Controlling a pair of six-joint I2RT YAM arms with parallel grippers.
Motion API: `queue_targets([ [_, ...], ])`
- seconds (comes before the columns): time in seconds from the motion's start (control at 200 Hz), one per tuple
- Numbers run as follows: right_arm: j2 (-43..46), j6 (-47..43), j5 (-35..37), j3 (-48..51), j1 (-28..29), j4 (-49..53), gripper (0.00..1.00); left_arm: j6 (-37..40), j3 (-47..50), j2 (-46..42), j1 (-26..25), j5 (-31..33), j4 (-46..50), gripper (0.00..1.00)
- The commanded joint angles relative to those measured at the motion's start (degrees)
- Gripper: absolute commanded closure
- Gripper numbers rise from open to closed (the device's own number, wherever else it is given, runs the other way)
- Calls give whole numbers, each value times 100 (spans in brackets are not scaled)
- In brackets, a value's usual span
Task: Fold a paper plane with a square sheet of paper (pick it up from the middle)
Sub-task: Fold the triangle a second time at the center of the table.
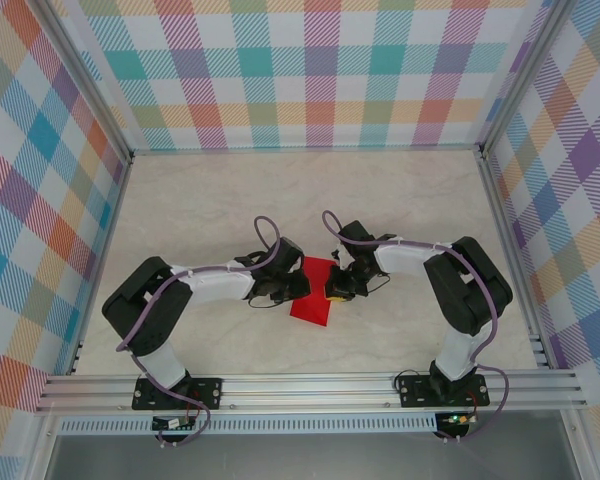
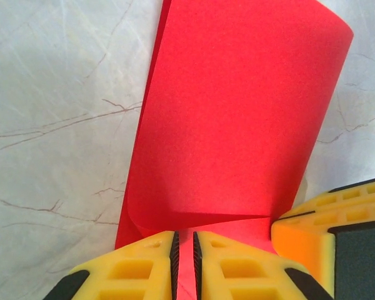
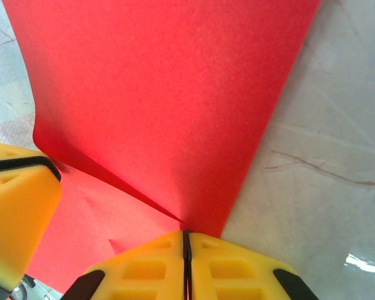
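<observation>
On the marbled counter [image 1: 400, 200] the red sheet of paper [image 1: 313, 293] lies between my two arms. From overhead the wrists hide much of it, so I can't read the fold. The wrist cameras show it curled over itself. The left end effector [image 2: 185, 244] hovers over it with slightly open jaws. The right end effector [image 3: 186, 237] is pressed together on its creased edge.

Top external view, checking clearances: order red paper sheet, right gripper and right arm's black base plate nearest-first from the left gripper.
1. Bright red paper sheet, under left gripper.
2. Right gripper, across the sheet.
3. Black base plate, near right.
</observation>
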State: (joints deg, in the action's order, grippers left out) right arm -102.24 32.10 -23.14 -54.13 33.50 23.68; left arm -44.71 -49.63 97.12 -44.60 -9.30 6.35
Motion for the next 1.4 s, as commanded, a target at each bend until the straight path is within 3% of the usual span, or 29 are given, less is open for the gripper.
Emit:
queue_targets([
  [0.0,-402,-88,828,192,16,295,91,-31,-109,210,-80,181,253,84],
  [0.165,-387,-90,837,210,10,297,91,-79,-180,264,-83,541,654,84],
  [0.445,-421,-98,855,210,16,289,91,292,-362,-196,-85,392,601,83],
  [0.695,-454,-90,855,212,16,286,91,327,-416,206,-100,13,427,84],
  [1.015,-480,-99,872,234,17,296,91,-2,-517,269,-100,1115,1393,84],
  [1.155,-473,-116,881,227,18,315,91,226,-721,68,-91,1486,1781,84],
  [1.255,-477,-118,890,203,13,332,91,493,-778,-65,-100,1147,1689,83],
  [1.4,-468,-116,881,192,14,322,91,475,-511,-201,-122,5,701,83],
])
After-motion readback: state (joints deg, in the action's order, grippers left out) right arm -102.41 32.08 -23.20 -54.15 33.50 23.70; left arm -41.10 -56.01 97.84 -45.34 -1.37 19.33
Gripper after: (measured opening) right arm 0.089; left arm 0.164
